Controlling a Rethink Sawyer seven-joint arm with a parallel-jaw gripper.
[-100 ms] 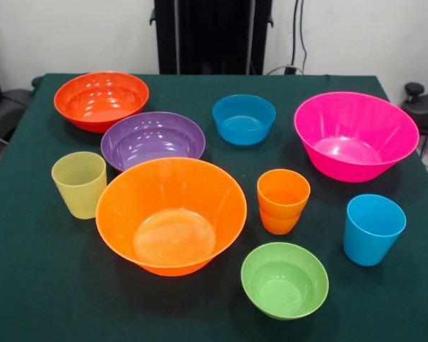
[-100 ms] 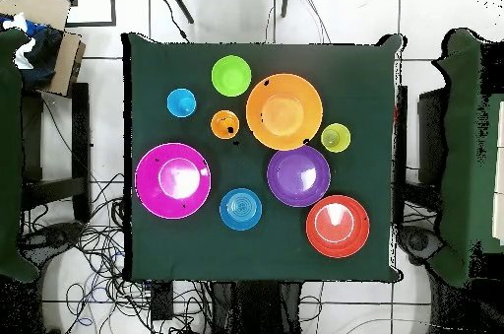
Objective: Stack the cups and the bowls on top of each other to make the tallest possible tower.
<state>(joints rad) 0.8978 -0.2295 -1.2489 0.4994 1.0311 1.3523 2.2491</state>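
Tower unbuilt: large orange bowl (image 1: 171,214), pink bowl (image 1: 355,135), purple bowl (image 1: 153,139) and blue cup (image 1: 373,229) stand separately on the table (image 1: 28,285); orange cup (image 1: 282,200) possibly nested; gripper absent from both views, jaw state and jaw-relative positions indeterminable

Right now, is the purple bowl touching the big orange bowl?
Cannot tell. Front view: purple bowl overlaps orange bowl. Overhead: rims meet with no plain gap.
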